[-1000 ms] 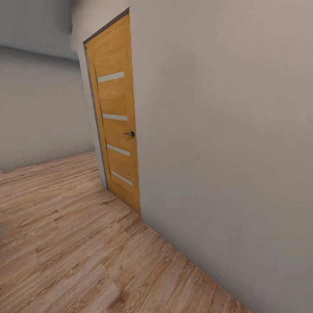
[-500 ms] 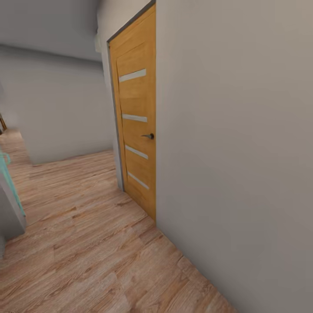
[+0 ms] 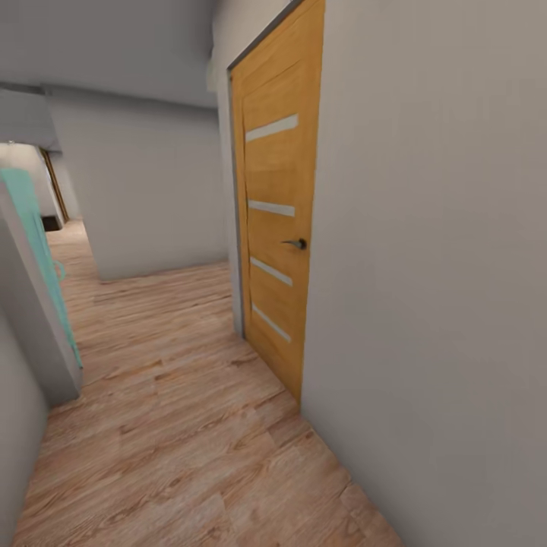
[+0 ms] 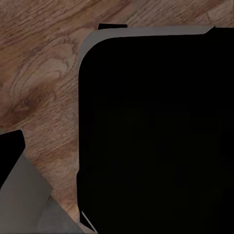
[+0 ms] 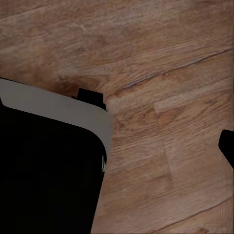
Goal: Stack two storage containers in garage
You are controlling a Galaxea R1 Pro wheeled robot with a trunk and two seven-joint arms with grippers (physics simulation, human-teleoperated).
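The two storage containers are out of view, and so is the garage. I am in a corridor with a light wood plank floor (image 3: 175, 433). In the left wrist view the robot's black base (image 4: 156, 131) hangs over the planks, with one dark finger (image 4: 10, 148) of the left gripper at the frame's edge. In the right wrist view the black base (image 5: 44, 175) lies over the same wood, and a dark finger (image 5: 227, 145) of the right gripper pokes in from the edge. Neither view reveals how the jaws stand.
A shut orange wooden door (image 3: 277, 228) with a dark handle (image 3: 296, 244) sits in the pale grey wall (image 3: 433, 304) close on my right. A teal door (image 3: 38, 243) and a grey wall corner (image 3: 34, 342) stand at the left. The corridor runs on past a far wall (image 3: 152, 197).
The head view has swung left: the orange door has slid rightward in the picture, and the teal door, the left wall corner and the further corridor have come into sight.
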